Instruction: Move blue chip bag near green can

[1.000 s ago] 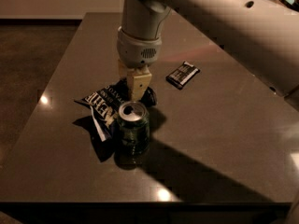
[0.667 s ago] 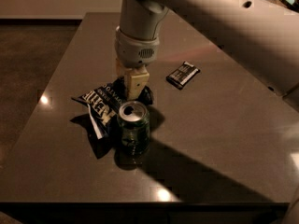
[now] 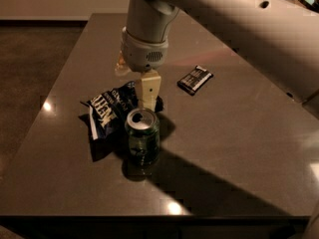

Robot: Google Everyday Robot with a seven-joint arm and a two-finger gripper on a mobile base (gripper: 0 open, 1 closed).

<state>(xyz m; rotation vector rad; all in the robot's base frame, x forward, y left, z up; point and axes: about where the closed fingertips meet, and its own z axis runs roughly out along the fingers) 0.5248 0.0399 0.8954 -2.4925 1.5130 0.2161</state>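
1. The blue chip bag lies crumpled on the dark table, left of centre. The green can stands upright just beside its front-right edge.
2. The gripper points down at the bag's right end, directly behind the can. It is spread, not pinching the foil.
3. A black-and-silver wrapped bar lies flat, apart to the right.
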